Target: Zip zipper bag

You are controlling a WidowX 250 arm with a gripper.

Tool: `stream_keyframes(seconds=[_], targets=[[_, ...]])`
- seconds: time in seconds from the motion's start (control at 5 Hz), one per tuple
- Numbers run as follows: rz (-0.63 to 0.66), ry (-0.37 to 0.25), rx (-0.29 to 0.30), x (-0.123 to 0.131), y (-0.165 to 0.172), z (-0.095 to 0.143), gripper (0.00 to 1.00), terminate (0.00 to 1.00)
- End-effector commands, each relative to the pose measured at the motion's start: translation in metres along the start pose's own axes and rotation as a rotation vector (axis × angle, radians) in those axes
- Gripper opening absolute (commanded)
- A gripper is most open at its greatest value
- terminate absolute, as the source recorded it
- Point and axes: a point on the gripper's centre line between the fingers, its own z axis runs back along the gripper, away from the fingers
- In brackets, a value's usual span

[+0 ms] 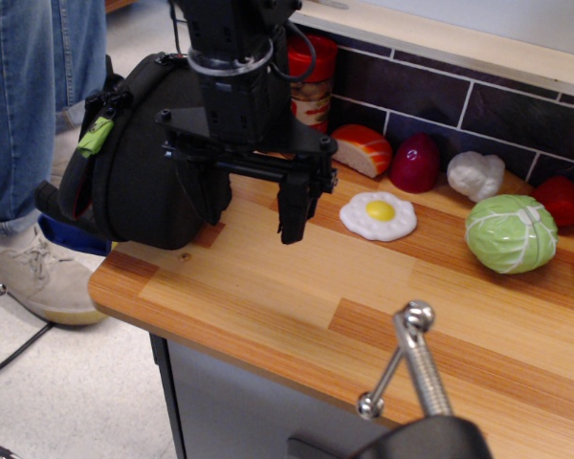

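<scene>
Gripper poised beside the bag at the counter's left end

Nearest, at the lower right of the frame, a metal clamp handle (413, 359) is seen above the striped wooden countertop (297, 316). At centre, the black robot gripper (253, 206) is hung nearly vertical, fingers apart and empty, tips well above the wood. The large black padded fabric bag (139, 158) with a lime-green tag (96, 134) is placed immediately left of it, domed and upright, one finger against its flank. Toy foods are lined up behind, at right
</scene>
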Motion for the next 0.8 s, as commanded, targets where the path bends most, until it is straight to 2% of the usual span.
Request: stream_keyframes(seconds=[0.0,0.2,0.6], targets=[[0.0,0.0,0.0,0.0,0.0,0.0,1.0,0.0],[-0.026,-0.035,0.012,-0.006,0.021,0.025,1.0,0.0],[-0.092,0.007,0.118,-0.011,0.07,0.063,1.0,0.0]])
